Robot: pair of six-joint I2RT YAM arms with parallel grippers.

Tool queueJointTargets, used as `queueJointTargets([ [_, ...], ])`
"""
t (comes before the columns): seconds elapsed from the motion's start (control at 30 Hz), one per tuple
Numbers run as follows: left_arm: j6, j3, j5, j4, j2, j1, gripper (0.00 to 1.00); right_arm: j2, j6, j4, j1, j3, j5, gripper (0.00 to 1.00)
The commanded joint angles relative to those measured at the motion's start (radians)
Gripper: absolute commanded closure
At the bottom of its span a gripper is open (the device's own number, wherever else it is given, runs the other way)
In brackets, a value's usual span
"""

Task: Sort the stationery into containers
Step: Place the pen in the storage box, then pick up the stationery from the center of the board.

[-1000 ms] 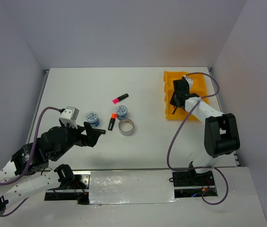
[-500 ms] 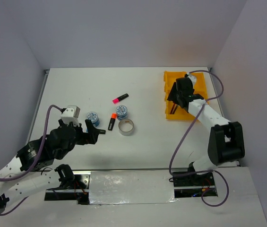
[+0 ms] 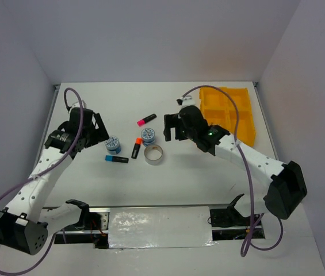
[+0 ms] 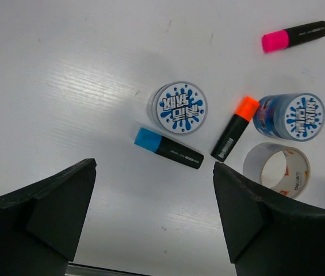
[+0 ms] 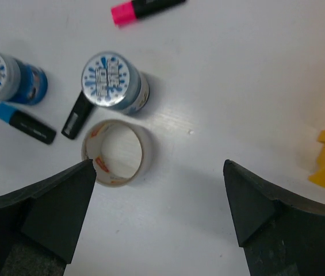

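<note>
Both arms have swung since a second ago: the right gripper [image 3: 172, 127] has left the yellow-orange tray [image 3: 238, 130] and come out over the middle of the bench [image 3: 208, 172], and the left gripper [image 3: 98, 131] has moved farther back on the left side. None of the loose stationery has shifted.

Right-arm fingers [image 5: 53, 201] are spread wide with nothing between them (they were nearly together a second ago). They hang above the silver tape ring [image 5: 116, 152]. Left-arm fingers [image 4: 53, 207] are likewise spread and empty, above the blue-capped highlighter [image 4: 168, 148].

All the loose pieces lie in a cluster at mid-bench, well apart from the tray at the far right:
- The left lidded tub [image 3: 113, 143] stands just beyond the blue-capped highlighter.
- The right lidded tub [image 3: 148, 135] stands just beyond the silver tape ring; whether the two touch I cannot tell.
- The orange-capped highlighter [image 3: 136, 147] lies between the two tubs, its cap just beside the right one.
- The pink-capped highlighter [image 3: 146, 119] lies alone, farther back.
</note>
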State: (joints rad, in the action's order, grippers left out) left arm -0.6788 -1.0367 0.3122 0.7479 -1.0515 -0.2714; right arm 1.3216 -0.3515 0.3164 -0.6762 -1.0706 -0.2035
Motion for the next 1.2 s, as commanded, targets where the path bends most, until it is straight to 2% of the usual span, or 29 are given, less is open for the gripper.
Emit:
queueJointTargets([
  [0.0,0.131,-0.105,-0.050,0.050,0.001,0.015,0.05,0.072,0.009,0.050,-0.052,0.003,0.025,0.01],
  [0.1,0.185,-0.103,-0.001,0.062,0.089,0.015,0.03,0.155,0.003,0.044,-0.068,-0.011,0.053,0.07],
  [0.27,0.258,0.055,-0.001,-0.048,0.240,0.015,0.01,0.270,-0.007,0.041,-0.105,-0.052,0.050,0.19],
  [0.3,0.257,0.081,-0.007,-0.080,0.266,0.015,0.01,0.286,-0.007,0.039,-0.105,-0.060,0.050,0.25],
  [0.4,0.263,0.122,-0.102,-0.102,0.259,0.014,0.01,0.350,-0.014,0.033,-0.108,-0.086,0.038,0.33],
  [0.57,0.266,0.129,-0.127,-0.107,0.248,0.006,0.01,0.438,-0.027,0.010,-0.109,-0.118,0.049,0.38],
  [0.8,0.259,0.135,-0.110,-0.107,0.262,-0.041,0.01,0.505,-0.037,-0.014,-0.114,-0.117,0.058,0.62],
  [0.83,0.259,0.135,-0.110,-0.107,0.265,-0.046,0.01,0.507,-0.037,-0.011,-0.109,-0.117,0.059,0.67],
  [0.87,0.257,0.136,-0.105,-0.105,0.269,-0.046,0.01,0.505,-0.035,-0.013,-0.114,-0.106,0.065,0.77],
  [0.9,0.257,0.136,-0.104,-0.105,0.272,-0.048,0.01,0.498,-0.037,-0.014,-0.112,-0.100,0.067,0.79],
  [0.93,0.257,0.136,-0.104,-0.105,0.274,-0.051,0.01,0.490,-0.040,-0.013,-0.114,-0.095,0.065,0.86],
  [0.97,0.257,0.136,-0.104,-0.104,0.277,-0.051,0.01,0.481,-0.041,-0.007,-0.114,-0.091,0.061,0.99],
  [1.07,0.255,0.136,-0.096,-0.102,0.278,-0.061,0.01,0.406,-0.056,0.021,-0.114,-0.057,0.035,1.00],
  [1.17,0.254,0.135,-0.094,-0.102,0.280,-0.066,0.01,0.247,-0.066,0.038,-0.108,0.000,0.007,1.00],
])
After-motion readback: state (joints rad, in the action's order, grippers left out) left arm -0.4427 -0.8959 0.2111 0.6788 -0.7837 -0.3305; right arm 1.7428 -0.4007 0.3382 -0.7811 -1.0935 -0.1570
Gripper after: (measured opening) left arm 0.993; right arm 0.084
